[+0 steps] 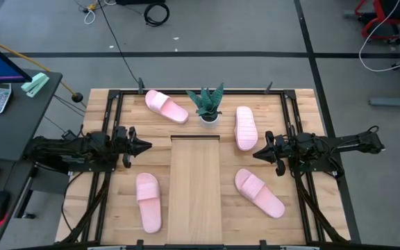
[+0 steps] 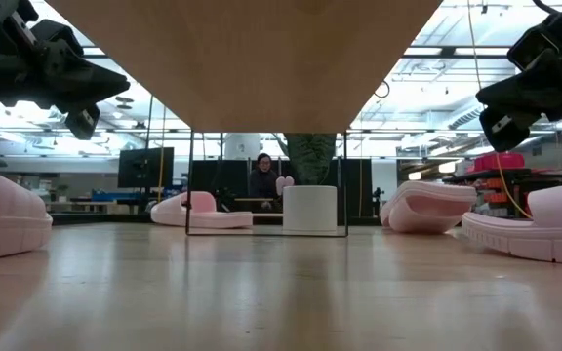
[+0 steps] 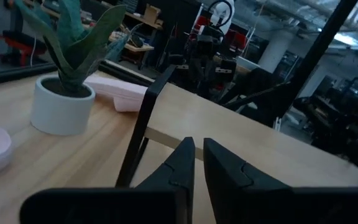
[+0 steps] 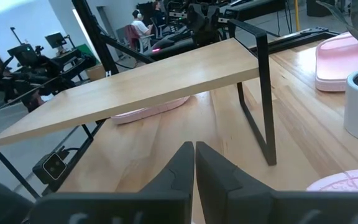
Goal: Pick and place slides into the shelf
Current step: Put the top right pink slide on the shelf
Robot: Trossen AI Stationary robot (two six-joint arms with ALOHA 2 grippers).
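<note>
The shelf (image 1: 195, 182) is a long pale wood plank on thin black legs, running down the middle of the counter. Nothing's on it. Four pink slides lie around it: two at the back (image 1: 166, 106) (image 1: 246, 128), two nearer the front (image 1: 148, 202) (image 1: 259, 192).

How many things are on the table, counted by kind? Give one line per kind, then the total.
Pink slides: 4
Wooden shelf: 1
Potted plant: 1
Total: 6
</note>
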